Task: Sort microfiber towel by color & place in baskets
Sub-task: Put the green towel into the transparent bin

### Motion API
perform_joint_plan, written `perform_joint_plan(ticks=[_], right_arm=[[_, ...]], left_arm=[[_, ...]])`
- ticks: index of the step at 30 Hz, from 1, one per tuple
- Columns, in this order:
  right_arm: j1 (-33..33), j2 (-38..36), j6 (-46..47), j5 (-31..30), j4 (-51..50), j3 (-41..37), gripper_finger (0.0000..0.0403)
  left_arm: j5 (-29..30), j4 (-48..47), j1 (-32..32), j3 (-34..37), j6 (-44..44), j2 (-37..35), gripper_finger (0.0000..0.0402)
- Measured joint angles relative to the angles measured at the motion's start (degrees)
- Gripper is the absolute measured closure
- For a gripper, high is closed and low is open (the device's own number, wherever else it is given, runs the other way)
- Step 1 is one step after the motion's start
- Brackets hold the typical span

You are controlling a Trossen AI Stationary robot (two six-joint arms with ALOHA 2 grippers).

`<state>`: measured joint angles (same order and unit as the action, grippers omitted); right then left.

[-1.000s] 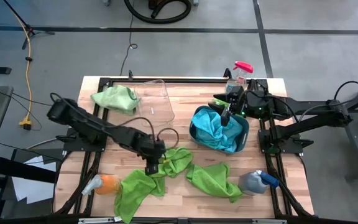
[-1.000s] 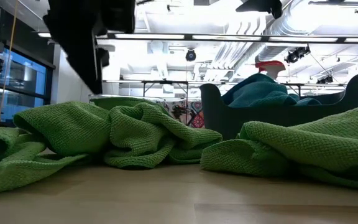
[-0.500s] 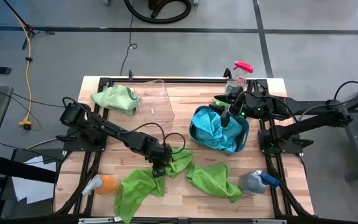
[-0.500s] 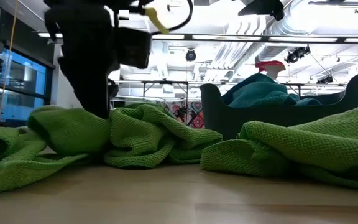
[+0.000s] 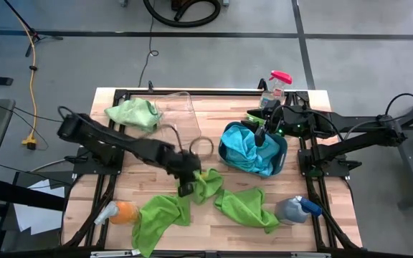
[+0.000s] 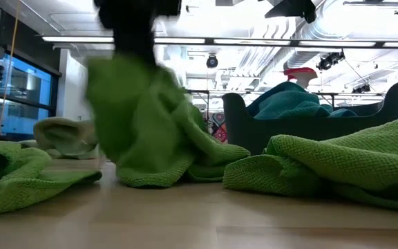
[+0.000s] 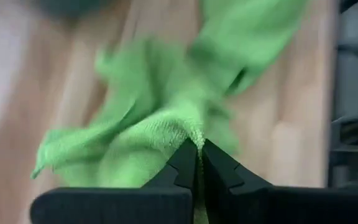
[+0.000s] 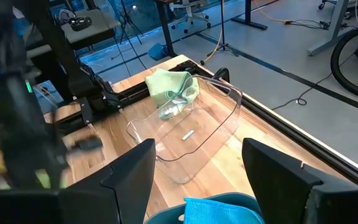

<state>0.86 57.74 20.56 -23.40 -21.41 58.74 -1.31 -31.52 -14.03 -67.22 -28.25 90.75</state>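
Your left pincer (image 7: 198, 149) is clenched on a fold of the crumpled green microfiber towel (image 5: 205, 183), lifting it off the wooden table (image 5: 206, 122). Your right pincer (image 5: 261, 134) hangs released over the opaque dark teal-blue plastic basket (image 5: 279, 159); beyond it sits the clear see-through plastic tub (image 8: 194, 134).

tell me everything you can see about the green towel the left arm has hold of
The green towel is a bright lime microfiber cloth with a nubby weave. The left end effector is shut on a pinched fold, lifting it so it hangs in drapes while its lower edge rests on the wooden table. It sits mid-table, between two other green towels.
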Motion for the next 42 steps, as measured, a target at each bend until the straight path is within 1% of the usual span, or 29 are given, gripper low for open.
perform_joint_plan(ticks=[4, 7, 10, 15, 20, 24, 29, 37, 42], right_arm=[[0.0, 0.0, 0.1, 0.0, 0.0, 0.0, 0.0163], [0.0, 0.0, 0.3, 0.0, 0.0, 0.0, 0.0163], [0.0, 0.0, 0.3, 0.0, 0.1, 0.0, 0.0163], [0.0, 0.0, 0.4, 0.0, 0.1, 0.0, 0.0163], [0.0, 0.0, 1.3, 0.0, 0.3, 0.0, 0.0163], [0.0, 0.0, 2.5, 0.0, 0.3, 0.0, 0.0163], [0.0, 0.0, 2.0, 0.0, 0.2, 0.0, 0.0163], [0.0, 0.0, 2.5, 0.0, -0.1, 0.0, 0.0163], [0.0, 0.0, 2.5, 0.0, -0.4, 0.0, 0.0163]], left_arm=[[0.1, -2.7, 0.9, -4.3, 3.7, -7.6, 0.0401], [0.7, -8.8, 1.4, -9.0, 4.6, -11.9, 0.0401], [3.6, -14.9, 1.4, -14.6, 5.8, -14.3, 0.0401], [8.2, -20.2, 1.1, -25.1, 10.8, -15.1, 0.0401], [13.7, -20.2, 1.9, -33.8, 18.9, -15.2, 0.0402], [14.1, -19.0, 4.8, -38.4, 23.6, -15.2, 0.0401], [14.0, -17.6, 6.1, -40.5, 26.8, -15.2, 0.0401], [14.1, -19.9, 6.2, -40.6, 27.1, -15.1, 0.0401], [18.5, -23.7, 9.6, -40.6, 31.5, -15.8, 0.0401]])
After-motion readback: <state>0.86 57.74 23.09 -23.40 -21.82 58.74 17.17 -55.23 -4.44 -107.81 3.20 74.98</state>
